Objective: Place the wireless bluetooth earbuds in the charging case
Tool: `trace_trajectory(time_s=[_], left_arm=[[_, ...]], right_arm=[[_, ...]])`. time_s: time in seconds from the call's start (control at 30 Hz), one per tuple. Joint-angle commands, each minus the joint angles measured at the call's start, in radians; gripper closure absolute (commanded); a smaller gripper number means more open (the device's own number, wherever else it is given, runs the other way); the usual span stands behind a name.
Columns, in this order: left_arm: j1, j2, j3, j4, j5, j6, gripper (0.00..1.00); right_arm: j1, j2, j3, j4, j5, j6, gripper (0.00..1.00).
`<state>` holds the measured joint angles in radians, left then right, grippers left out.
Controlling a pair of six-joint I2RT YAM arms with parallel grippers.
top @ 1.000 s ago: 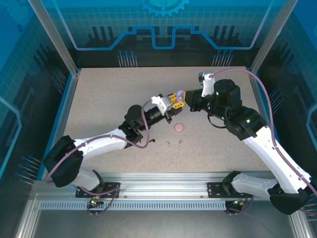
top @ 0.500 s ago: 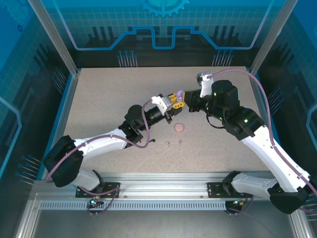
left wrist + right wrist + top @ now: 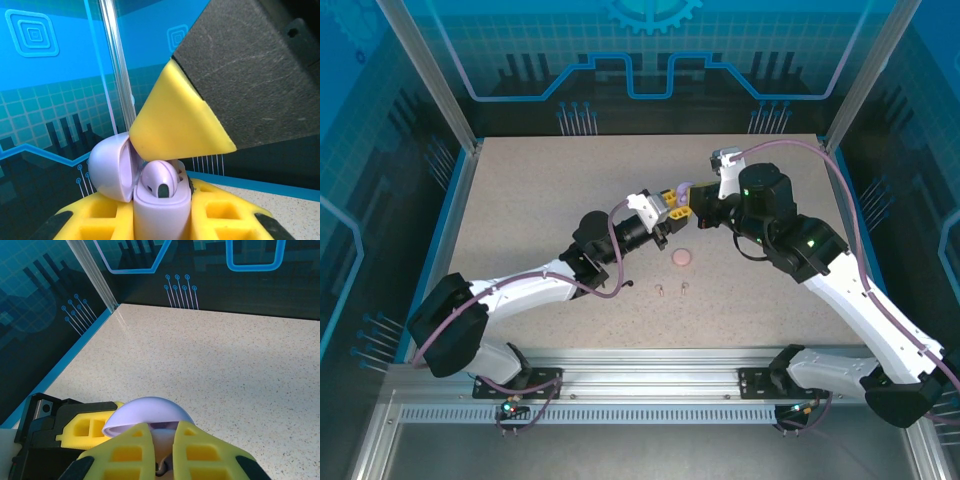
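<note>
The table (image 3: 520,210) is a pale, speckled slab with a blue edge along its left side. 3 small things lie on it, all on the arm-base side of the left gripper's fingers (image 3: 669,200). 1 round pink case (image 3: 682,258) lies closest to those fingertips, slightly to their right. Farther from the fingers, 2 tiny pale earbuds rest side by side but apart: 1 earbud (image 3: 661,290) to the left, the other (image 3: 684,287) to the right. Ahead of the right gripper's fingers (image 3: 192,450), the speckled surface runs to the back wall.
</note>
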<state>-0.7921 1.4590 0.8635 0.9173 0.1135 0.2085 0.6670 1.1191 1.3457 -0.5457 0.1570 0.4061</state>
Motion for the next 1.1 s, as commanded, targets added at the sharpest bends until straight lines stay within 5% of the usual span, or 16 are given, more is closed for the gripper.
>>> trace_trajectory(time_s=[0.0, 0.17, 0.87, 1.07], left_arm=[[-0.011, 0.003, 0.054, 0.060, 0.026, -0.003, 1.00], [-0.012, 0.003, 0.054, 0.062, 0.022, -0.002, 1.00], [-0.013, 0.009, 0.050, 0.064, 0.019, -0.011, 1.00], [-0.013, 0.014, 0.037, 0.065, 0.014, -0.015, 1.00]], right_arm=[[0.027, 0.016, -0.005, -0.040, -0.045, -0.004, 0.90], [0.028, 0.026, -0.012, -0.046, -0.073, 0.009, 0.88], [-0.054, -0.023, 0.080, -0.025, 0.000, 0.137, 0.46], [-0.114, -0.064, 0.098, -0.066, -0.046, 0.150, 0.43]])
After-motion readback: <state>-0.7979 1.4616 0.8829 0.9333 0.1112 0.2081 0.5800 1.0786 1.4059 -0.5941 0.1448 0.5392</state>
